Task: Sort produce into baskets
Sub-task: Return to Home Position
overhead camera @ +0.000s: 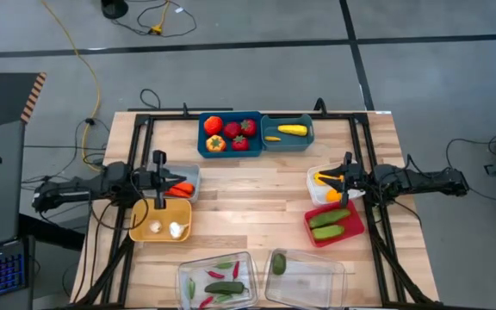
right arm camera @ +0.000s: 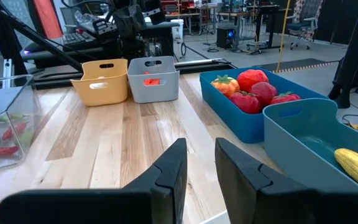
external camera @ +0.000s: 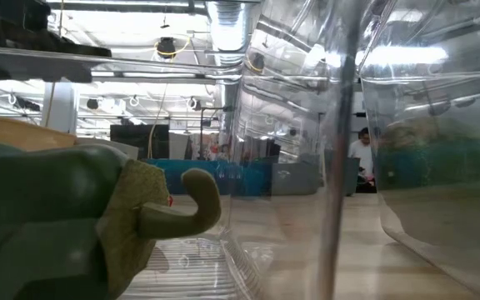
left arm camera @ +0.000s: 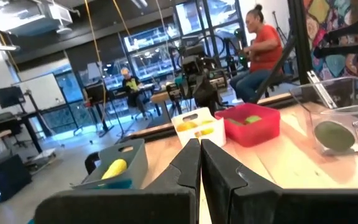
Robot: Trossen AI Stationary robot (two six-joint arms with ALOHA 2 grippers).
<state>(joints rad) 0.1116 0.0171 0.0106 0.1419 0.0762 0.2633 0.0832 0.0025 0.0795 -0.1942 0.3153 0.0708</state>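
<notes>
Middle: desk (overhead camera: 257, 185) bare, free passage.
Back: teal bins (overhead camera: 202, 138) block.
Left: grey bin (overhead camera: 195, 176), tan bin (overhead camera: 134, 231).
Right: white bin (overhead camera: 311, 182), red bin (overhead camera: 315, 234).
Front: clear trays (overhead camera: 192, 269) along the edge.

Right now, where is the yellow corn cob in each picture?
High view: yellow corn cob in the lighter teal bin, top middle of the table.
Low view: not in it.
Left wrist view: corn cob inside that bin.
Right wrist view: corn cob inside that bin.
Shared landmark: the teal bin.
</notes>
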